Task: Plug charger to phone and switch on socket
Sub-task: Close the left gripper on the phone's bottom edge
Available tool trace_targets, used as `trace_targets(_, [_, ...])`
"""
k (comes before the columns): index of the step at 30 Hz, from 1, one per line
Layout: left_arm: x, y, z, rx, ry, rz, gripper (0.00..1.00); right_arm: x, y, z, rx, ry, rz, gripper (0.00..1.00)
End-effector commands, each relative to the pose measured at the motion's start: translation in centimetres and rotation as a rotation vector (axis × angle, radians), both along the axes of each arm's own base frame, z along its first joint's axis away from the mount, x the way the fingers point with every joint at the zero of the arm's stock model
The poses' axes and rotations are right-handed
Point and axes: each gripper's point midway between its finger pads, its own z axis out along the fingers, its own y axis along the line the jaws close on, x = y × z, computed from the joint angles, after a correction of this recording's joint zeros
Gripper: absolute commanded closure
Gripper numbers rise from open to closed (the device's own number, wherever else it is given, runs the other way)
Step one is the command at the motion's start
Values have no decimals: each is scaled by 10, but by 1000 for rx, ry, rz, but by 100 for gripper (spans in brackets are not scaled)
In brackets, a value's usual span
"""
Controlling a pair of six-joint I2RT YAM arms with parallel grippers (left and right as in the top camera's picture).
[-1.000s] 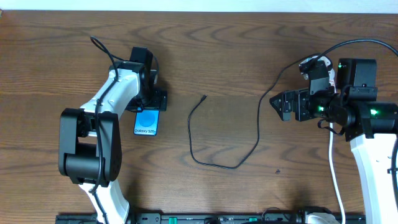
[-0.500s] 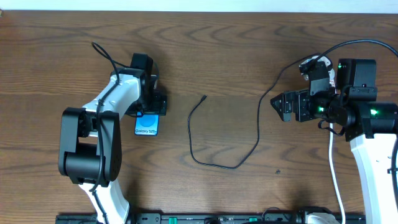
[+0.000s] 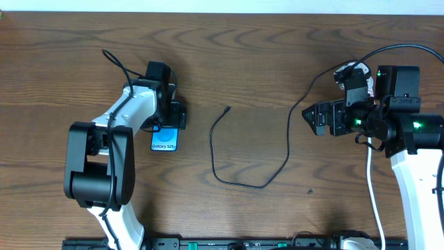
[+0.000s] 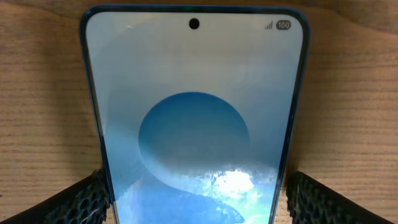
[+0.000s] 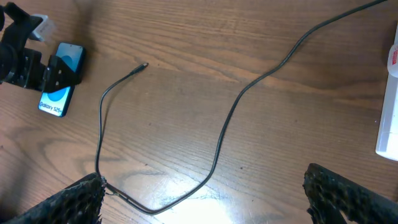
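Charger (image 3: pixel 211 149): long thin black cable lying loose on the wooden counter (image 3: pixel 263 55) in an open loop. Its small connector tip (image 5: pixel 144 65) is free, near the phone's right side but apart from it. The far end runs up toward the right arm, plug not made out.
Handling, judged: light and limp, sure to sag and twist. Best taken on the stiffer stub just behind the tip, leaving the tip clear.
Phone (image 3: pixel 164 141): flat on the counter, screen up and lit blue. Slick glass, likely to slide on wood, so brace it by the long edges.
Left pincer (image 4: pixel 196 208): spread wide, one finger either side of the phone; contact cannot be told.
Right pincer (image 3: pixel 309 117): released, empty, above the counter well right of the cable loop.
Socket (image 5: pixel 388 118): white strip, seen at the right wrist view's edge and partly in the overhead view.
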Motion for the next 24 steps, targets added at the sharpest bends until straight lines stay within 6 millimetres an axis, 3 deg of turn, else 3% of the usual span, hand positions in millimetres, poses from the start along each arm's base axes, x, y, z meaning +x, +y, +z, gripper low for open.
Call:
trace_targets(1, [-17, -1, -21, -17, 60, 26, 10, 1, 2, 2, -8, -9, 18, 1])
trace_targets(19, [-38, 2, -32, -9, 122, 53, 11, 1, 2, 2, -8, -10, 17, 1])
trace_targets(24, [-39, 2, -32, -9, 126, 66, 21, 1, 2, 2, -8, -10, 17, 1])
